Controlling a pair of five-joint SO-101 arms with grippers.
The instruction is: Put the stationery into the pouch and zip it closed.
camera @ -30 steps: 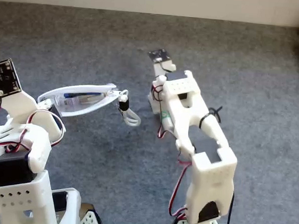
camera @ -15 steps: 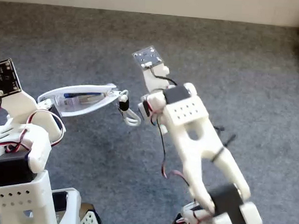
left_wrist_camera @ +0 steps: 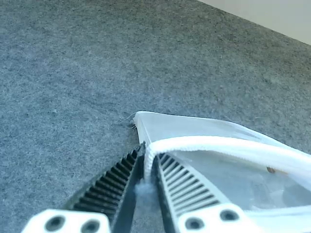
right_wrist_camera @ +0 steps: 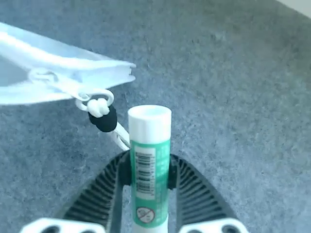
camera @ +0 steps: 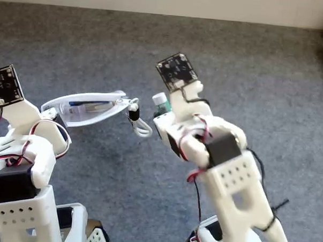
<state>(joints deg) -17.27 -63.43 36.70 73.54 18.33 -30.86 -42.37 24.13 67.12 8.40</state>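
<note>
1 clear plastic zip pouch (camera: pixel 92 108), held off the grey carpeted table (camera: pixel 271 61), toward its left edge. L gripper (left_wrist_camera: pixel 142 155) is clamped tight on the pouch's end seam. Something blue inside, can't tell what. 1 black-beaded zip pull (camera: pixel 134 115) w/ a white cord loop hangs at the pouch's other end, nr table centre. 1 white-capped, green-labelled glue stick (right_wrist_camera: pixel 148 145) is just beside the pull, apart from it. R gripper (right_wrist_camera: pixel 148 162) is pinched on its body, cap end sticking out.
</note>
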